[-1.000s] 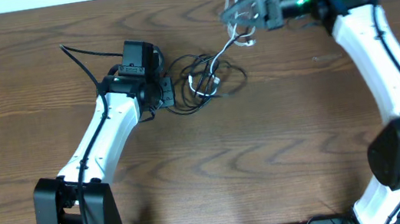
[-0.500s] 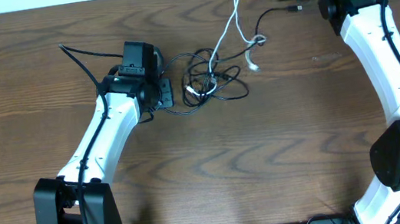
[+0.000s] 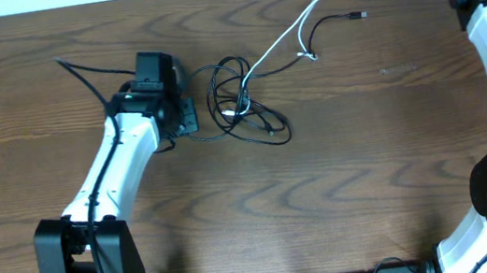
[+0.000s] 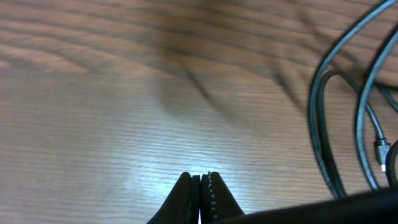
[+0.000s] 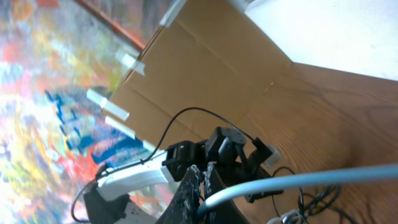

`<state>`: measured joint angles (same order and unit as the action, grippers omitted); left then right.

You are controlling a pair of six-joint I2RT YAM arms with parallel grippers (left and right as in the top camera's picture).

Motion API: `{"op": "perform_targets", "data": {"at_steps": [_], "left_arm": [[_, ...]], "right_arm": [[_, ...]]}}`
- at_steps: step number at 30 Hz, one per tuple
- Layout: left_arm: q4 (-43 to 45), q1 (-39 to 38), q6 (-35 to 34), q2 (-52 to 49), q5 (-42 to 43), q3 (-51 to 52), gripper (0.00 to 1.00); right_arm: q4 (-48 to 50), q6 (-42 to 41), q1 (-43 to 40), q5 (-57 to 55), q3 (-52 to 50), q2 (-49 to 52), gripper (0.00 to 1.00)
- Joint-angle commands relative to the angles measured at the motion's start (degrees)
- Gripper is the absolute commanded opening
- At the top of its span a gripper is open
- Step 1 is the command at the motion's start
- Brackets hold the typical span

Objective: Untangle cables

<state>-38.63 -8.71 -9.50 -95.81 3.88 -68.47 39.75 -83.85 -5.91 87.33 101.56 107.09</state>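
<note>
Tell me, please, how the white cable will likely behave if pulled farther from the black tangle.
Probably floppy and light: the white cable runs nearly straight only where the right tool tensions it. It threads the black tangle, so it may drag those loops along.

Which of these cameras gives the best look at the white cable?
The overhead view: the white cable runs from the black tangle to the top edge. The right wrist view shows only a short stretch pinched in the right claw. The left wrist view shows only dark cable loops.
</note>
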Motion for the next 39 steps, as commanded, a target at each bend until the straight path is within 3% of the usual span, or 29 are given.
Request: {"op": "perform_targets", "data": {"at_steps": [1, 10, 15, 19, 21, 26, 30, 31, 32, 34, 37, 39], "left_arm": [[-0.7, 2.4, -0.7, -0.1, -1.7, 0.0, 0.07], [-1.2, 5.8, -0.4, -1.0, -2.0, 0.0, 0.07], [-1.3, 5.5, 2.4, -1.0, 1.1, 0.0, 0.07], [-1.6, 5.5, 2.4, -1.0, 1.7, 0.0, 0.07], [-1.8, 5.5, 3.0, -1.0, 1.7, 0.0, 0.07], [-1.8, 5.5, 3.5, -1.0, 1.7, 0.0, 0.07], [-1.9, 5.5, 3.5, -1.0, 1.7, 0.0, 0.07], [-1.9, 5.5, 3.5, -1.0, 1.7, 0.0, 0.07], [-1.9, 5.5, 3.4, -1.0, 1.7, 0.0, 0.07], [-1.9, 5.5, 3.5, -1.0, 2.7, 0.0, 0.07], [-1.8, 5.5, 3.4, -1.0, 4.5, 0.0, 0.07], [-1.9, 5.5, 3.2, -1.0, 4.7, 0.0, 0.07]], "right_arm": [[-2.1, 1.7, -1.5, -0.3, 0.5, -0.1, 0.01], [-18.9, 17.1, -2.9, -0.4, 0.5, -0.1, 0.01], [-45.3, 39.0, -1.3, -5.9, 0.4, 0.0, 0.01], [-71.6, 58.4, 1.0, -24.9, 0.4, 0.0, 0.02], [-78.9, 63.3, 2.4, -35.1, 0.4, 0.0, 0.02], [-86.1, 66.4, 5.4, -52.4, 0.4, 0.0, 0.01], [-87.2, 66.9, 5.6, -57.2, 0.4, 0.0, 0.01], [-87.4, 68.0, 5.7, -56.9, 0.4, 0.0, 0.04], [-87.8, 69.1, 6.0, -56.9, 0.4, 0.0, 0.15], [-88.3, 71.6, 6.7, -55.7, 0.4, 0.0, 0.45], [-89.6, 73.9, 8.1, -54.2, 0.4, 0.0, 0.83], [-90.4, 74.3, 9.1, -54.2, 0.4, 0.0, 0.92]]}}
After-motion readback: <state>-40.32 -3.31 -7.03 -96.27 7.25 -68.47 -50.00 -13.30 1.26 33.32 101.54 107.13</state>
